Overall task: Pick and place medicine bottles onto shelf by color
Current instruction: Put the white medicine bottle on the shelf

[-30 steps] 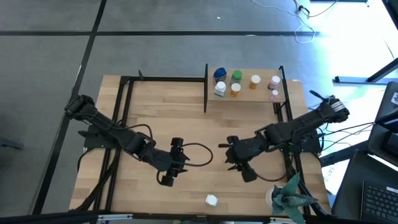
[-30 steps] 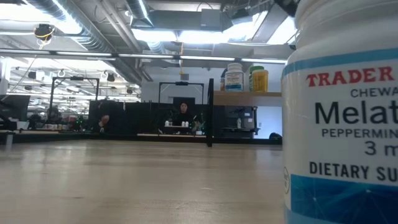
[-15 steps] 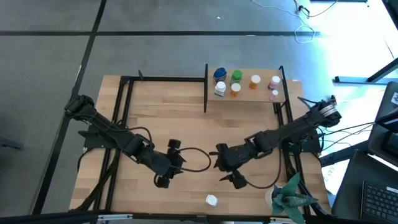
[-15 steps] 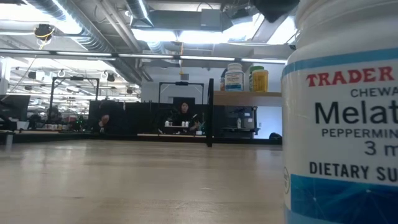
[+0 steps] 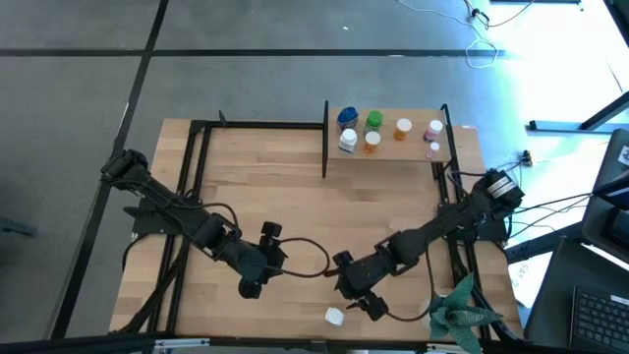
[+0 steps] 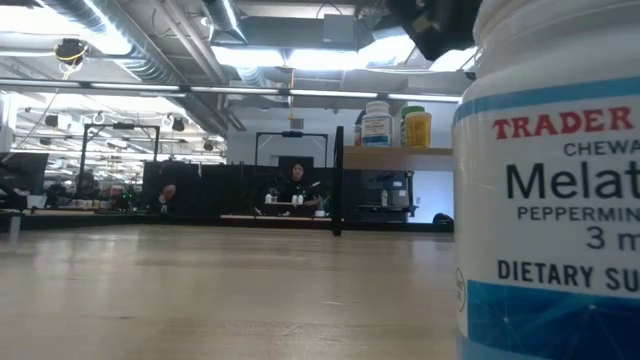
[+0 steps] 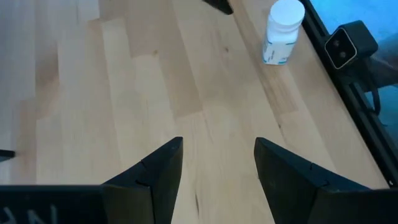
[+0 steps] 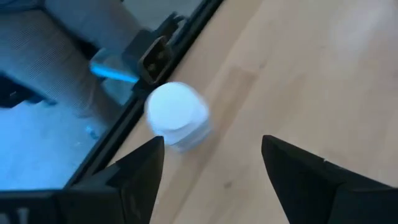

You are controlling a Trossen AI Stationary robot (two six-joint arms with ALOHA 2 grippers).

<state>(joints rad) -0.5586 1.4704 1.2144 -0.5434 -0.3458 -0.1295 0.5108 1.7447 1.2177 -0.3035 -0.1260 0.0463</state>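
Since the earlier frame, the right claw (image 5: 360, 299) has been carried from the middle of the high view down toward the lower centre, and its fingers have been spread wide; nothing is held between them. It is now seen just beside a white bottle (image 5: 335, 317) that stands alone on the surface (image 5: 295, 187) near the lower edge, the bottle lying just to the lower left of the claw and not yet between the fingers. In the right wrist view the same white bottle (image 8: 176, 116) is seen ahead of the spread fingers (image 8: 140, 171), close to the black frame rail (image 8: 158, 87) at the surface's edge.

The left claw (image 5: 257, 265) is placed left of centre, partly open and empty; a black cable (image 5: 307, 258) is looped between the two claws.

The shelf (image 5: 388, 138) is found at the upper centre-right, where the other medicine bottles (image 5: 371, 130) are grouped: blue, green, orange and pink. A green paper-like plant (image 5: 462, 313) is set at the lower right, just beside the right arm.

The low view is blocked on its right by the labelled bottle.
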